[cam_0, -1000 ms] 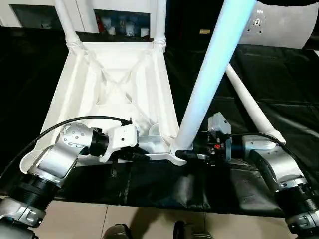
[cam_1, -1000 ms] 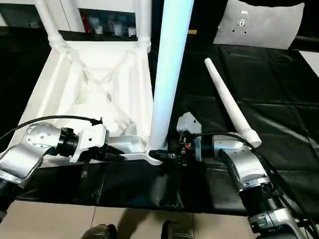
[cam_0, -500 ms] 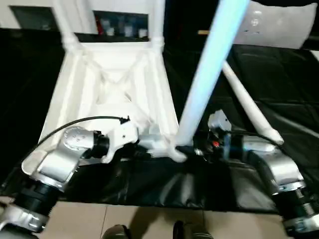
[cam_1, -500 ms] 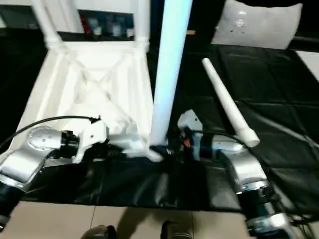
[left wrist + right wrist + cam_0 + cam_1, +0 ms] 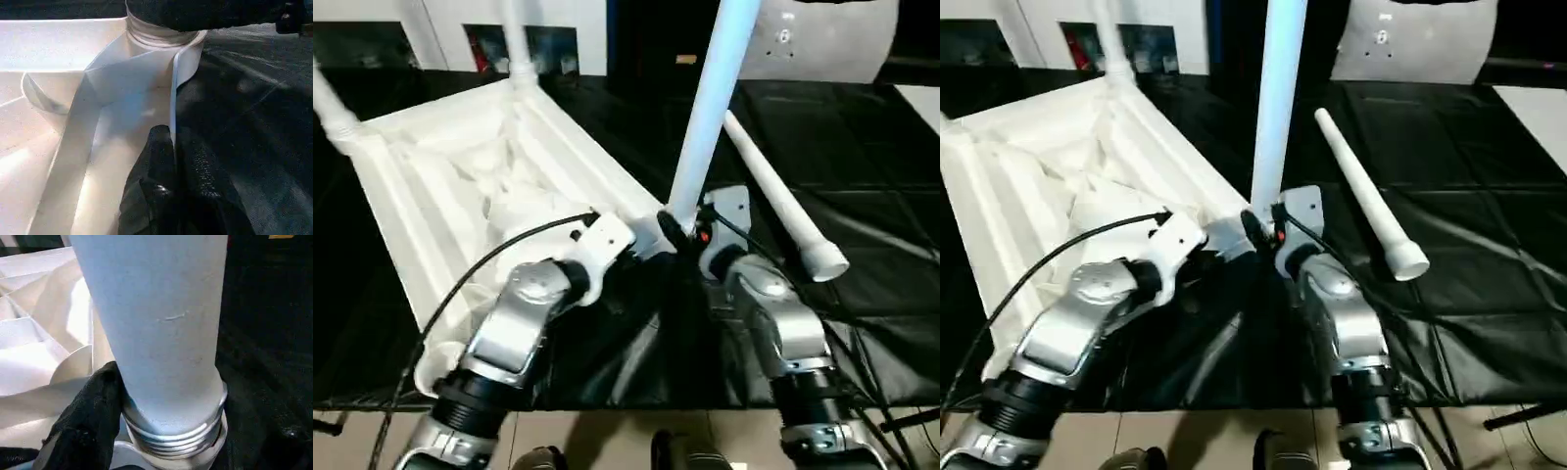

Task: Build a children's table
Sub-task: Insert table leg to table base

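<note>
Head view: table top upside down on black padded work surface, upright leg in near corner socket, spare leg lying beside.
Left wrist: my left gripper pinching top's edge.
Right wrist: my right gripper clamped round upright leg's threaded base.
No readable writing.

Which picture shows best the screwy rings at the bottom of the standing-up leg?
The right wrist view: the threaded rings on the upright leg show close up, above the corner socket. The left wrist view shows the same joint partly behind a dark shape. In the eye views, the grippers cover the joint.
</note>
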Robot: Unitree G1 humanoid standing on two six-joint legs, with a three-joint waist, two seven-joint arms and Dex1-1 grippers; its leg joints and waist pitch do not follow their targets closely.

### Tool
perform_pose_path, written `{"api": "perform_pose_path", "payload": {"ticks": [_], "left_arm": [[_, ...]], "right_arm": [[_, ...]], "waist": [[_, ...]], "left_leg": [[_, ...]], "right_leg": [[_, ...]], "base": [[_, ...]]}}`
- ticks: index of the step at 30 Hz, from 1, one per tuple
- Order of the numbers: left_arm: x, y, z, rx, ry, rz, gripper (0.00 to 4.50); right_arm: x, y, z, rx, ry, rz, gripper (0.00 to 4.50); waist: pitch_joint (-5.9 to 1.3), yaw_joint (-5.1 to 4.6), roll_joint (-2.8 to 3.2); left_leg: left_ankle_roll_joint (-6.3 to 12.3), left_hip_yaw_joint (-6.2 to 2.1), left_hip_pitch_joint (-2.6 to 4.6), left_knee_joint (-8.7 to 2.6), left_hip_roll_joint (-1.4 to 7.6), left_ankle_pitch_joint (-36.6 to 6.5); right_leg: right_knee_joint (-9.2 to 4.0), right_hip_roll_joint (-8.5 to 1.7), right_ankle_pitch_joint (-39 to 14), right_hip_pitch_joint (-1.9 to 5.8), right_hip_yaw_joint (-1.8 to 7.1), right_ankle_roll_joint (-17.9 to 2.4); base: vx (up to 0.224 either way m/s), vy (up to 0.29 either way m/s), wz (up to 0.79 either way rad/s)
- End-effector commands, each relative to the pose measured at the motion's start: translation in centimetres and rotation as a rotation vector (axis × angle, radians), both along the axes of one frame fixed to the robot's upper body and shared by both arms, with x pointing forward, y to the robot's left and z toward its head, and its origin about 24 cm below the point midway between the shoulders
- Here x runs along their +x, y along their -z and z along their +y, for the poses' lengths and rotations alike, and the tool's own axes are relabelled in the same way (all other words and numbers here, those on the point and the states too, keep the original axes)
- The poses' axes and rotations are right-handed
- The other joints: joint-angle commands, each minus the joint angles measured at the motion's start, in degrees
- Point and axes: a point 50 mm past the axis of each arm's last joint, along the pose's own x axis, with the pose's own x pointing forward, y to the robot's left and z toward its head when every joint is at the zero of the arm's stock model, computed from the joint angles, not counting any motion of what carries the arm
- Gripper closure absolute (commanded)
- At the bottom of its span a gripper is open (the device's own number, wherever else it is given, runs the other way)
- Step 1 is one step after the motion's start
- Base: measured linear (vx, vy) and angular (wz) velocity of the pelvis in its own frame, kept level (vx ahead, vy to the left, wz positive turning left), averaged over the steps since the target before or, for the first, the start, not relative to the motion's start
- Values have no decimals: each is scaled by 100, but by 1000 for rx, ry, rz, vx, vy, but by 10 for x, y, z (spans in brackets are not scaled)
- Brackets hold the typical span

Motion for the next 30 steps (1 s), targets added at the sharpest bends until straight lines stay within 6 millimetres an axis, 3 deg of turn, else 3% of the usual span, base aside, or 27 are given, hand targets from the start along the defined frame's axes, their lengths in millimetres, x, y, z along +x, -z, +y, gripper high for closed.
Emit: {"api": "perform_pose_path", "payload": {"ticks": [1,3,7,9,13,15,21,28,30], "left_arm": [[1,-14,-20,-27,49,-79,450],[2,-12,-10,10,47,-76,450],[3,-9,2,36,57,-65,450],[2,-9,10,43,83,-62,450],[-3,-5,28,82,231,-49,450],[-6,-5,35,99,313,-44,450],[-9,-4,44,130,434,-12,450],[-15,-4,52,158,605,54,450],[-15,-5,53,165,619,57,450]], "right_arm": [[-15,17,34,43,-167,80,111],[-15,18,24,46,-164,78,84],[-17,18,12,46,-183,70,64],[-20,15,3,35,-225,55,26],[-22,5,-25,-21,-336,3,11],[-24,1,-36,-60,-405,-13,11],[-28,-2,-46,-132,-565,-12,11],[-35,-7,-49,-187,-805,40,11],[-33,-8,-48,-177,-815,44,11]], "waist": [[-416,34,-33],[-400,36,-19],[-385,20,-17],[-385,23,-9],[-404,38,-4],[-426,67,4],[-428,162,16],[-364,205,14],[-371,225,1]], "left_leg": [[551,-38,-41,-278,212,-253],[581,-37,-41,-283,217,-389],[498,-52,-40,-299,226,-667],[475,-56,-43,-297,216,-669],[538,-58,-34,-282,221,-549],[709,-30,-12,-245,224,-344],[943,-16,-4,-210,258,-6],[678,-19,34,-242,274,-635],[620,-28,12,-243,270,-610]], "right_leg": [[-315,-337,-331,344,226,-1372],[-333,-346,-473,347,222,-1434],[-369,-352,-913,353,219,-1343],[-379,-352,-963,356,218,-1308],[-355,-347,-693,365,216,-1402],[-282,-334,-182,365,226,-1563],[-192,-335,425,331,212,-1818],[-278,-364,-573,293,220,-1666],[-278,-377,-659,303,226,-1615]], "base": [[0,0,0],[0,0,0],[0,0,0],[0,0,0],[0,0,0],[0,0,0],[0,0,0],[0,0,0],[0,0,0]]}}
